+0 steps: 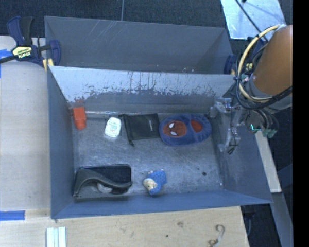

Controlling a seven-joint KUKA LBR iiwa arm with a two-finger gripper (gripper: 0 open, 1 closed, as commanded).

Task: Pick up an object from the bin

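My gripper point(230, 139) hangs at the bin's right wall, well above the floor, with nothing seen in it. The nearest thing is a blue slipper with a red spider-mask face point(184, 129), lying by the back wall a little to the gripper's left. Touching the slipper's left end is a flat black wallet-like pouch point(140, 126).
Further left along the back wall lie a small white bottle-like thing point(113, 127) and an orange block point(79, 118). At the front sit a black curved case point(103, 180) in the left corner and a small blue-and-cream toy point(154, 181). The arm and its cables stand over the right rim.
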